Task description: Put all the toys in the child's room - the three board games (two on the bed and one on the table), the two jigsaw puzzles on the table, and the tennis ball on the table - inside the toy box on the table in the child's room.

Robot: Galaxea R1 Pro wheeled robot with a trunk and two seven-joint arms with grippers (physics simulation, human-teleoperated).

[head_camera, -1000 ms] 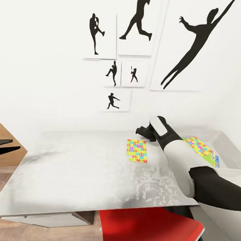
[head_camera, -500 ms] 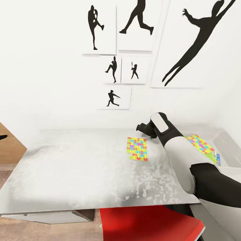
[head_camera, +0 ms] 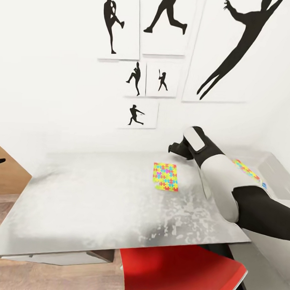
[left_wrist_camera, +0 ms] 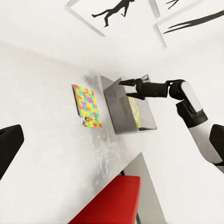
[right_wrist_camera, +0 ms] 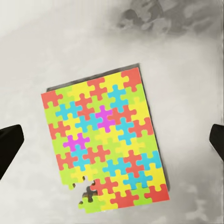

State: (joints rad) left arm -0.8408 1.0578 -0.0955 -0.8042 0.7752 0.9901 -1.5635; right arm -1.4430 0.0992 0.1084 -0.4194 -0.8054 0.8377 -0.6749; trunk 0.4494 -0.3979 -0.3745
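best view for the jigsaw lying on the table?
Right wrist view: the jigsaw puzzle is seen square-on, a gap of missing pieces at one corner. Head view shows it small and foreshortened on the table; left wrist view, small and slanted.

Glossy white right arm (head_camera: 217, 173) shell with black joint segments, pale wrist panel, black tool (head_camera: 175, 148).

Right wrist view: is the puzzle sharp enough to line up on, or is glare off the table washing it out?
Right wrist view: the jigsaw puzzle is crisp, each piece's outline clear, with a thin dark shadow along its edge; the table around it shows mottled grey blotches, no glare. Head view: the table's far part looks hazy white, but the puzzle stays readable.
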